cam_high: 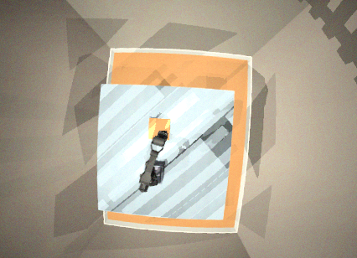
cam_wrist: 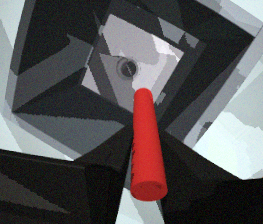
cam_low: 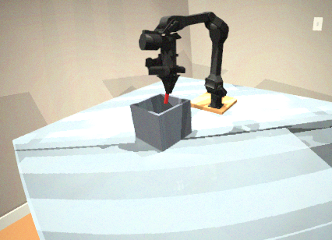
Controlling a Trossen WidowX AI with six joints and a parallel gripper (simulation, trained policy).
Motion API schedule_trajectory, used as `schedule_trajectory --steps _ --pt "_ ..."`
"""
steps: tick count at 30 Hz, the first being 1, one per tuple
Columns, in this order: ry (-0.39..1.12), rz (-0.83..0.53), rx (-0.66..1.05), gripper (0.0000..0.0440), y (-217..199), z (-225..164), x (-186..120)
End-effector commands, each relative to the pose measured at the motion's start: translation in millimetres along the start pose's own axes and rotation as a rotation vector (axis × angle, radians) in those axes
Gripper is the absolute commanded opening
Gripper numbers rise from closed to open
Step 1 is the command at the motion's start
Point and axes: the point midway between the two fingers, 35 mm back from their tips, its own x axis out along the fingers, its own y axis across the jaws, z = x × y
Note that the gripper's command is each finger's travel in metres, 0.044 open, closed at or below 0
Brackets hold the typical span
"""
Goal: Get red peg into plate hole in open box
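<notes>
Top, arm: the black arm (cam_high: 150,161) (cam_low: 217,49) reaches from its orange base (cam_high: 153,122) (cam_low: 230,104) over the bench (cam_high: 126,157) (cam_low: 117,193).
Top, box: the grey box (cam_high: 162,166) (cam_low: 150,125) (cam_wrist: 47,82) is partly hidden under the arm.
Top, peg: cannot be made out.
Exterior, tool: the tool (cam_low: 168,91) (cam_wrist: 143,134) points down above the box, its fingers closed on the red peg (cam_low: 167,98) (cam_wrist: 147,145).
Exterior, peg: hangs slightly tilted from the fingertips, its lower end within the box's mouth.
Exterior, box: open at the top, upright on the bench, apart from the base.
Wrist, peg: held between the two dark fingers, one at each side.
Wrist, plate: a pale plate (cam_wrist: 154,62) lies at the box's bottom; its round hole (cam_wrist: 128,68) is in sight.
Wrist, fit: the peg's far end appears beside the hole, out of it.
</notes>
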Motion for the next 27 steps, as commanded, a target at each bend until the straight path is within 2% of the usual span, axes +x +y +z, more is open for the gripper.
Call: schedule_trajectory --steps 1,27 --pt "0.017 -0.014 -0.006 0.0000 0.4 6.9 11.9" --pt "0.122 -0.027 -0.135 0.0000 14.2 14.1 83.0"
